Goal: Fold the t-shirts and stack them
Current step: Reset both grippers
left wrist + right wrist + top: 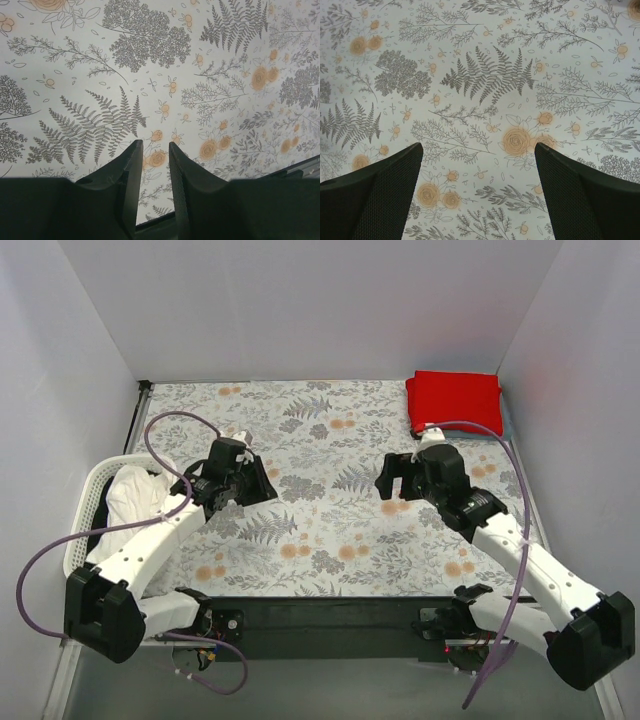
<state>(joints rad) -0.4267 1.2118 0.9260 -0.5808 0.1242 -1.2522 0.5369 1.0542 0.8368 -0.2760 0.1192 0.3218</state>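
Left gripper [155, 145] over floral tablecloth [330, 440], jaws narrowly parted, nothing between. Right gripper [479, 145] spread wide, empty. White lattice basket [85, 502] at left edge, white fabric [130, 495] inside. Folded red t-shirt [455, 400] in far right corner.

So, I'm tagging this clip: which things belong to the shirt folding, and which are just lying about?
Job: red shirt, folded in the far right corner; bluish cloth edging out under it; white basket; white cloth in it, unclear what.
Lying about: floral tablecloth.
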